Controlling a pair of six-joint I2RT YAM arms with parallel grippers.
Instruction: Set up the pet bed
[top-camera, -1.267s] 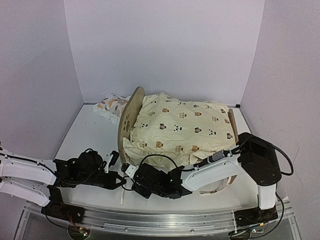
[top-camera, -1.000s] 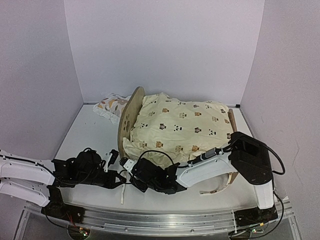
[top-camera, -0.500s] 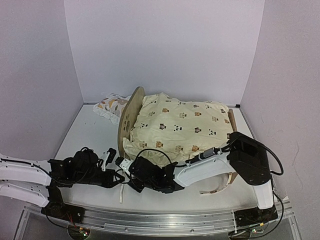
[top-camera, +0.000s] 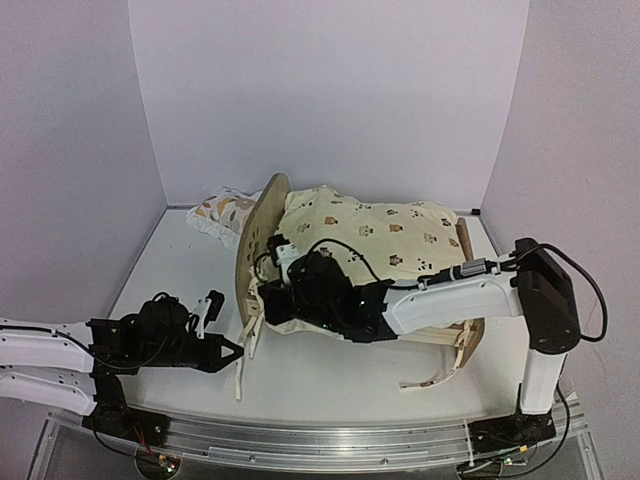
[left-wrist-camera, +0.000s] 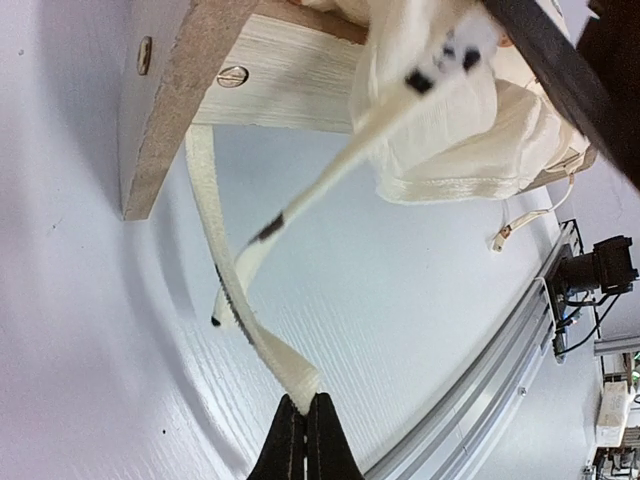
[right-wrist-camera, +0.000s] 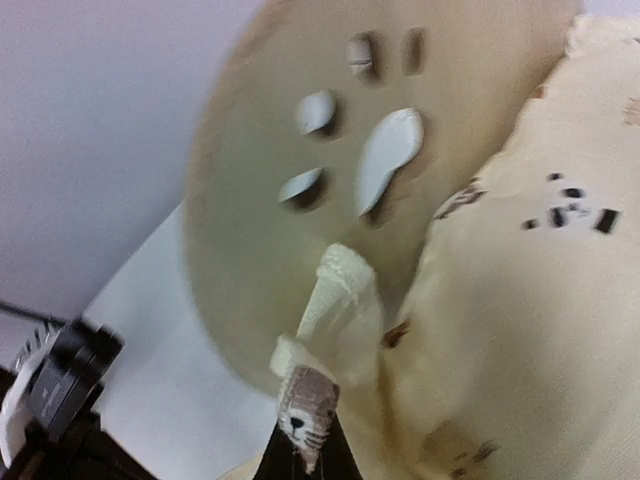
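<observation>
Two grips matter for this step, and both look secure. Nearest, at the lower left of the overhead view, the left end effector (left-wrist-camera: 303, 408) lies low over the tabletop (top-camera: 170, 270), clenched on the free end of a cream tie (left-wrist-camera: 240, 300). That tie runs up in a loose curve toward the corner of the pet bed (top-camera: 255, 240).

Further in, near the middle of the frame, the right end effector (right-wrist-camera: 304, 440) is clenched on a printed cream tie, with the strip bunched just above its tips. It is close in front of the paw-print end board (right-wrist-camera: 400, 150). The bed stands centre frame toward the back wall, with the quilt heaped over it.

As I read it, the job is to draw the right arm's tie up beside the board. The left arm should take up slack slowly and low along the tabletop. The right should hold its tie firmly rather than tug, because the light frame could slide or tip.

Behind the board, at upper left, the pillow (top-camera: 222, 208) lies on the tabletop, touching or nearly touching the board's far face.
</observation>
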